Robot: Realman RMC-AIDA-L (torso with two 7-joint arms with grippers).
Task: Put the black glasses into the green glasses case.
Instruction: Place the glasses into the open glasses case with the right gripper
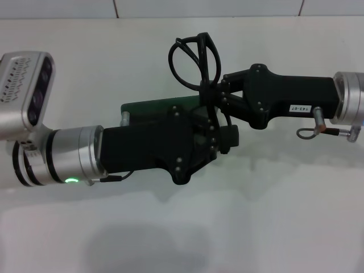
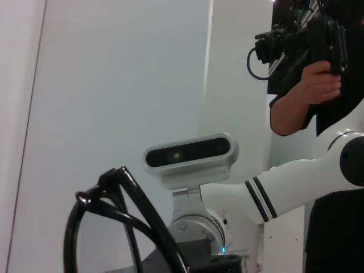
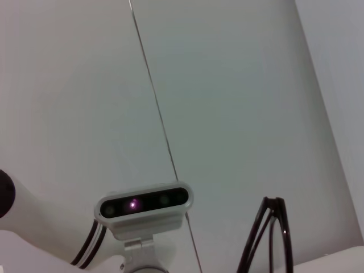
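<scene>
In the head view my right gripper [image 1: 209, 91] reaches in from the right, above the table's middle, and is shut on the black glasses [image 1: 187, 57]. Their lenses stick out beyond its fingertips, toward the far side. The glasses also show close up in the left wrist view [image 2: 122, 187] and in the right wrist view [image 3: 272, 227]. My left gripper [image 1: 224, 139] reaches in from the left, just under the right one and close to the glasses' temple arms. The green glasses case [image 1: 151, 108] is up off the table at the left gripper, mostly hidden by it.
The white table [image 1: 182, 227] spreads all around. The left arm's wrist camera [image 1: 28, 85] stands at the far left. The left wrist view shows the right arm's camera [image 2: 190, 153] and a person holding a black device behind.
</scene>
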